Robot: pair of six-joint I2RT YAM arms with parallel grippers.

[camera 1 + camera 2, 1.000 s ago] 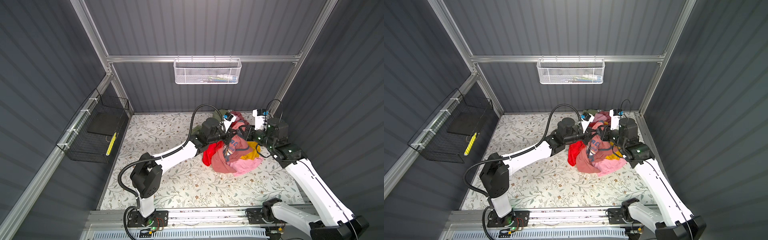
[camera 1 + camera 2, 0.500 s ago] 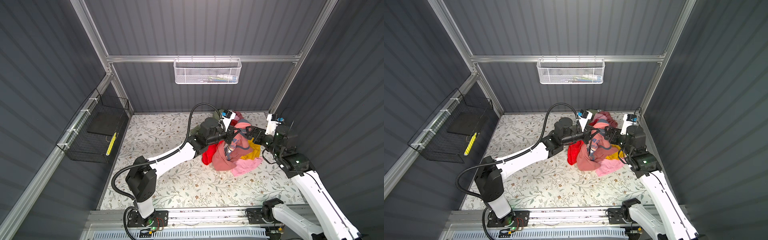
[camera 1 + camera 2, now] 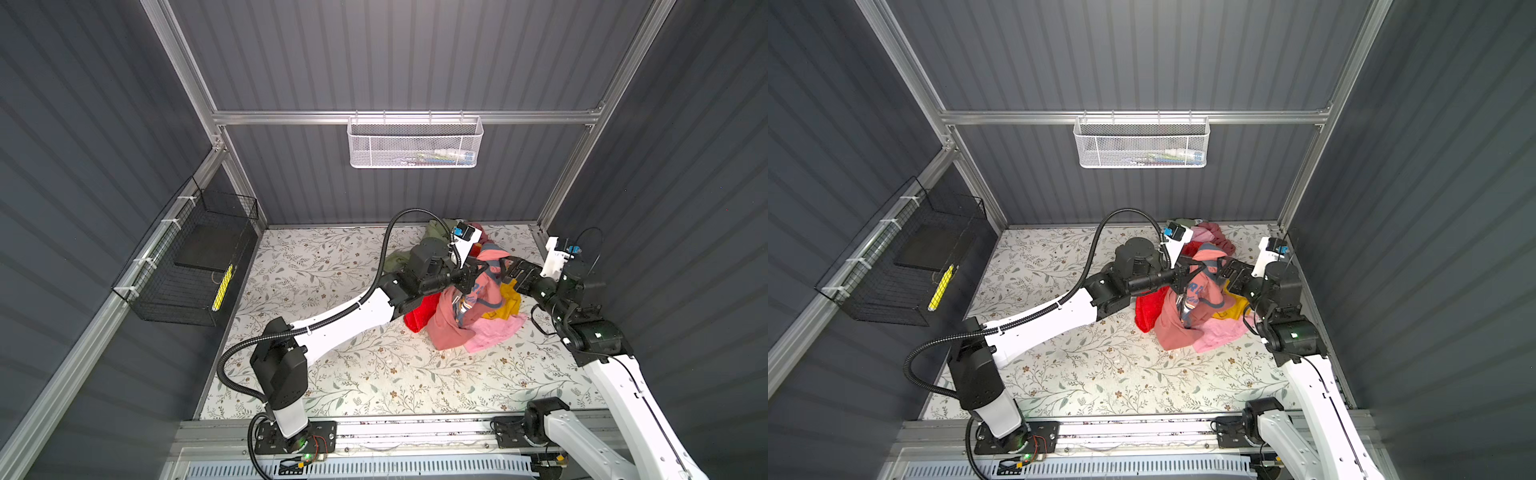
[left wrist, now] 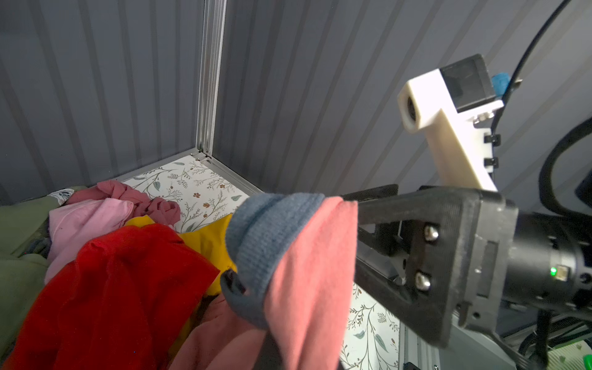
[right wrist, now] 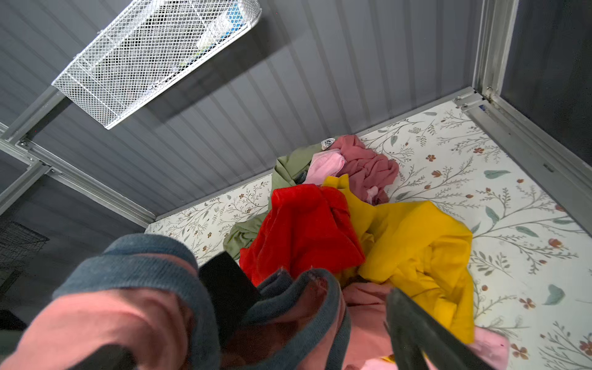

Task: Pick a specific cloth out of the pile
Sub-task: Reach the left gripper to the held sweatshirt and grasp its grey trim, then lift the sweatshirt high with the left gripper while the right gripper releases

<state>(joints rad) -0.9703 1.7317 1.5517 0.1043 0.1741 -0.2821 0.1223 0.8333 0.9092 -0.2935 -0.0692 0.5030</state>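
The cloth (image 3: 446,328) (image 3: 1177,328), a salmon-pink T-shirt with blue-grey neck trim, hangs lifted by its collar above the pile (image 3: 509,307) of red, yellow, light-pink and olive garments. My left gripper (image 3: 478,272) (image 3: 1187,270) is shut on the collar; in the left wrist view the cloth (image 4: 307,272) drapes over its fingers and hides them. My right gripper (image 3: 505,270) (image 3: 1225,270) (image 4: 365,234) faces it from the right, open. In the right wrist view the trim of the cloth (image 5: 128,320) loops between the wide-spread fingers (image 5: 227,282) of the right gripper (image 5: 320,307).
The floral table (image 3: 332,291) is walled on three sides. A white mesh basket (image 3: 415,143) hangs on the back wall and a black wire basket (image 3: 195,266) on the left wall. The right arm stands close to the right wall. The red garment (image 5: 304,230) and the yellow one (image 5: 416,243) lie under the lifted cloth.
My right gripper has opened wide and its arm has drawn back to the right. The left gripper has kept its hold on the collar, and the cloth hangs from it.
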